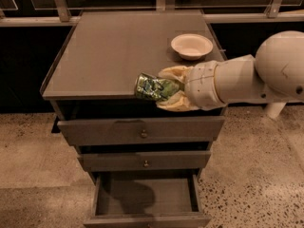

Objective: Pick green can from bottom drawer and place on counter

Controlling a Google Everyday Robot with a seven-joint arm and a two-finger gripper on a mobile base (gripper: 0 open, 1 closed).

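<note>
My gripper (164,88) is shut on the green can (151,87), a shiny dented can held on its side between the two cream fingers (175,73). It hangs over the front edge of the grey counter (114,51), to the right of the middle. The white arm reaches in from the right. The bottom drawer (145,198) stands pulled open below and its tray holds nothing.
A cream bowl (192,46) sits on the counter at the back right, just behind the gripper. Two upper drawers with brass knobs (144,134) are shut. A railing runs behind the cabinet. Speckled floor lies on both sides.
</note>
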